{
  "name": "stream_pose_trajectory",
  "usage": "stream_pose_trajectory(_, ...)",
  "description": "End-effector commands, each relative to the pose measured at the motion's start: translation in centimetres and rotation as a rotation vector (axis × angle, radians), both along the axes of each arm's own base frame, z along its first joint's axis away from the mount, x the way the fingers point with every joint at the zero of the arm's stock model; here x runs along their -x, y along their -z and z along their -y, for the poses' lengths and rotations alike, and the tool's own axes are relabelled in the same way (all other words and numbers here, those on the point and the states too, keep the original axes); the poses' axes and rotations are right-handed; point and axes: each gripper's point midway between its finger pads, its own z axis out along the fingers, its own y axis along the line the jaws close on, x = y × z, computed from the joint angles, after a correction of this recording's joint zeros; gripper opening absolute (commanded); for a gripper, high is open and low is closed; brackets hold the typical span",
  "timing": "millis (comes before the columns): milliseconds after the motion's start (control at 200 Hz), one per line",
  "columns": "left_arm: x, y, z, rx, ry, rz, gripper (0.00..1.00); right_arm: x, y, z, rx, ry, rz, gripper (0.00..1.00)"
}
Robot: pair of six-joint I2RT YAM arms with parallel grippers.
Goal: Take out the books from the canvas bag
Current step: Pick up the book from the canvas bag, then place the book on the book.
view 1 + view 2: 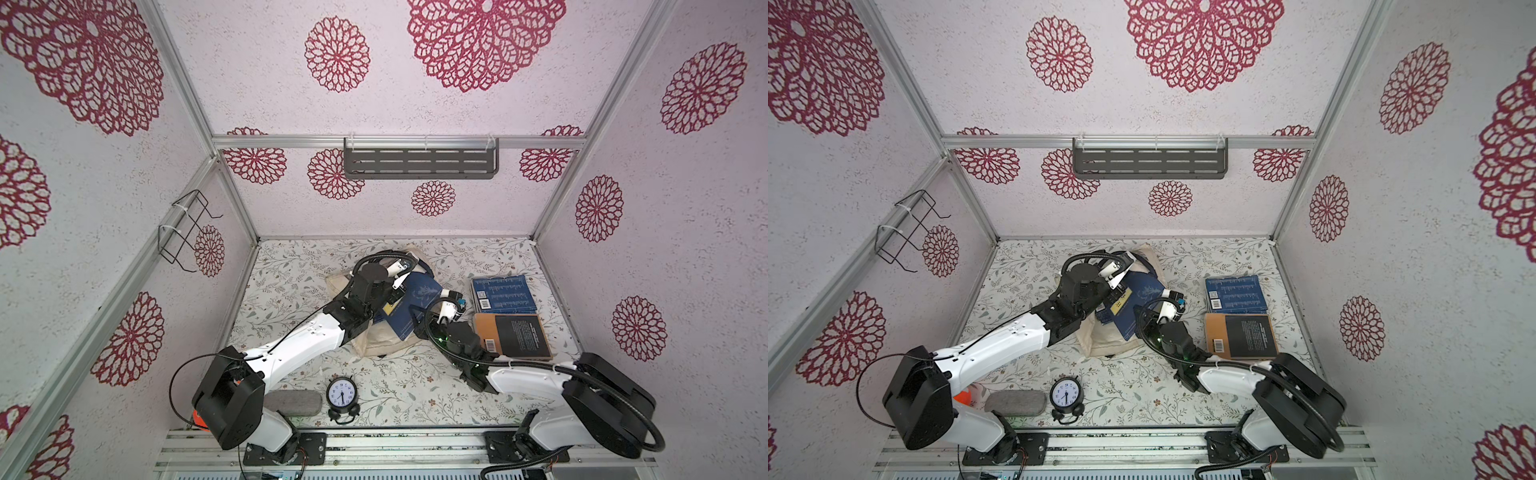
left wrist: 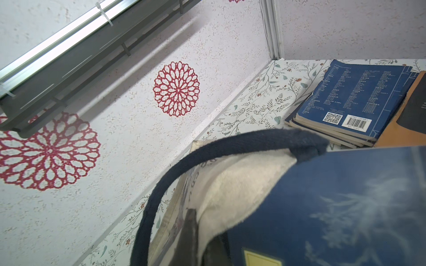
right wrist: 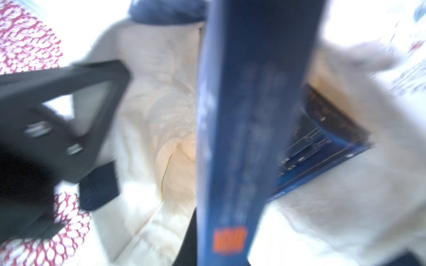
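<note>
**Drawing the navy book out**
The left gripper (image 1: pixel 395 291) pinches the canvas bag (image 1: pixel 374 343) toward the far edge of the desk (image 1: pixel 395 376); the right gripper (image 1: pixel 444 307) clamps the navy book (image 1: pixel 415 299), half out. Best pulled along its cover toward the stacked books (image 1: pixel 503 293)

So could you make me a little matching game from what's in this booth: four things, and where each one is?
Things:
1 alarm clock
2 grey shelf
3 navy book
4 orange-tan book

Places:
a fixed to the back wall
b sticking out of the canvas bag
c lying flat beside the stack of blue books
d near the table front edge, next to a grey pouch

Pairs: 1-d, 2-a, 3-b, 4-c.
</note>
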Motion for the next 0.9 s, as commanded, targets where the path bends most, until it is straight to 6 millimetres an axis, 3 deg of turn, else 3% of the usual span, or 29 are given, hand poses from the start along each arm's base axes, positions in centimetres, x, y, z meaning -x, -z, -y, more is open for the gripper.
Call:
stream_pose_trajectory(0, -0.8, -3.7, -0.2, 0.071, -0.033, 0.082, 0.0, 1.3, -4.4, 2.8, 0.033, 0.041, 0.178, 0.0)
stream_pose_trajectory(250, -0.7, -3.3, 0.3, 0.055, -0.011, 0.071, 0.0, 3.9, -5.4, 12.3, 0.054, 0.298, 0.218, 0.0)
stream_pose_trajectory(415, 0.0, -2.9, 1.0, 0.026, 0.02, 0.081, 0.0, 4.3, -4.3, 19.0, 0.054, 0.554, 0.148, 0.0)
stream_pose_trajectory(515, 0.5, -2.9, 1.4, 0.014, 0.034, 0.087, 0.0, 4.3, -3.1, 22.0, 0.013, 0.668, 0.087, 0.0)
stream_pose_trajectory(620, 0.6, -2.7, 1.5, 0.002, 0.037, 0.09, 0.0, 4.0, -1.3, 23.4, -0.061, 0.708, 0.018, 0.0)
stream_pose_trajectory(896, 0.8, -2.6, 1.7, -0.004, 0.05, 0.09, 0.0, 2.6, 4.0, 24.5, -0.216, 0.721, -0.163, 0.0)
